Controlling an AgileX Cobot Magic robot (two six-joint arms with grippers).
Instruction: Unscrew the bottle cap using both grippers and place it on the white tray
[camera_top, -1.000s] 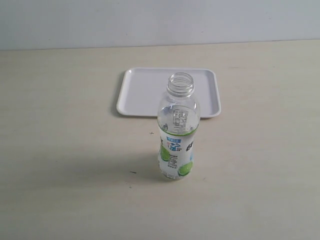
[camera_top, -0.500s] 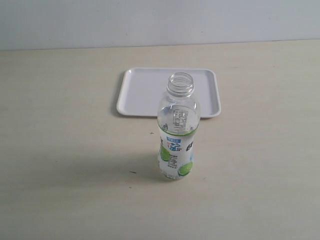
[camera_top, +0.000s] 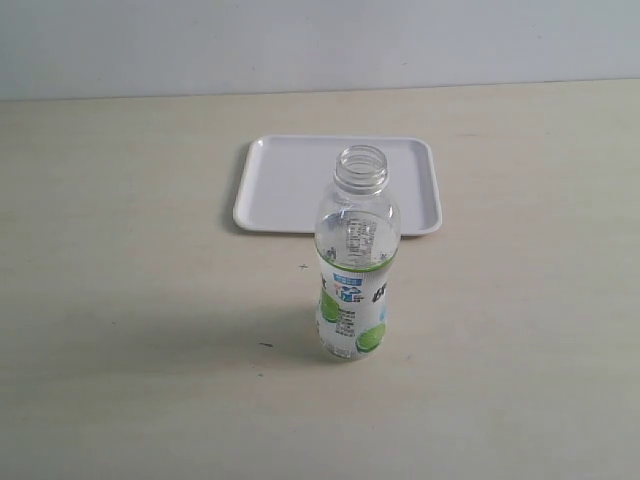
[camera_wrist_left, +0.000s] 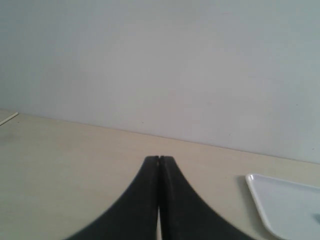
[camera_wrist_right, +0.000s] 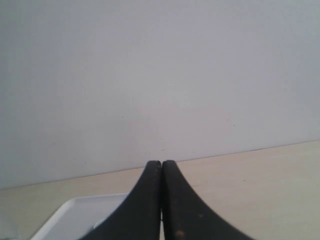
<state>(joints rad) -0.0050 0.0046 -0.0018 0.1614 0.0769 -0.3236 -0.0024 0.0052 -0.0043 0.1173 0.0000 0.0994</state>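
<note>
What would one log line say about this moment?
bottle: upright, neck open | cap: likely the small piece on the tray | white tray: behind bottle, small piece on it | left gripper: shut, empty | right gripper: shut, empty

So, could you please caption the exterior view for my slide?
Capless bottle stands upright in front of the white tray.

Items shown, by count. Drink bottle (camera_top: 352, 270), clear plastic with a lime label: one. White tray (camera_top: 290, 185): one. Desk (camera_top: 130, 300) carrying both: one. Small piece on the tray, likely the cap: one. My grippers: two, the left gripper (camera_wrist_left: 159, 159) and the right gripper (camera_wrist_right: 161, 162), one per wrist view. Black fingers (camera_wrist_left: 145, 200) on each gripper: two, four in all.
</note>
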